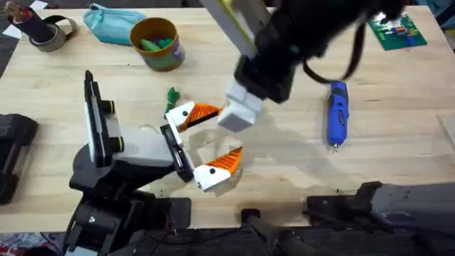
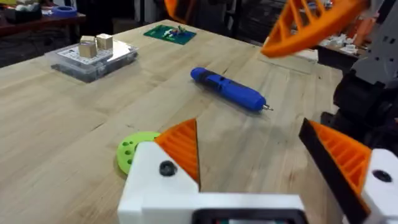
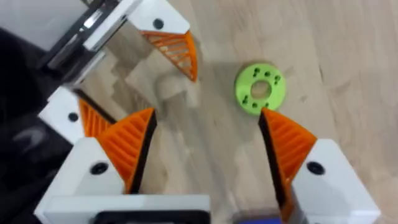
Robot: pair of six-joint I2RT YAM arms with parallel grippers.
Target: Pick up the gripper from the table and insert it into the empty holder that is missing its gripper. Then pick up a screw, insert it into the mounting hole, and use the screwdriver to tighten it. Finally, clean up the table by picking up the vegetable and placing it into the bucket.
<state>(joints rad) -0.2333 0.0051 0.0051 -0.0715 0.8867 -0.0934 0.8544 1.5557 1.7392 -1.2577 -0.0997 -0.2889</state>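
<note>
Both pincers are spread wide with nothing in them. The right pincer (image 3: 205, 155) hangs over a green disc (image 3: 260, 88) on the table (image 1: 284, 171). The left pincer (image 2: 273, 168) faces the screwdriver (image 2: 229, 89).

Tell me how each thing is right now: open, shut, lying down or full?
Left gripper: open, holding nothing.
Right gripper: open, holding nothing, above the table.
Screwdriver: lying flat on the table, nobody holding it.
Bucket: standing upright, green things inside.
Green disc: lying flat on the table.
</note>
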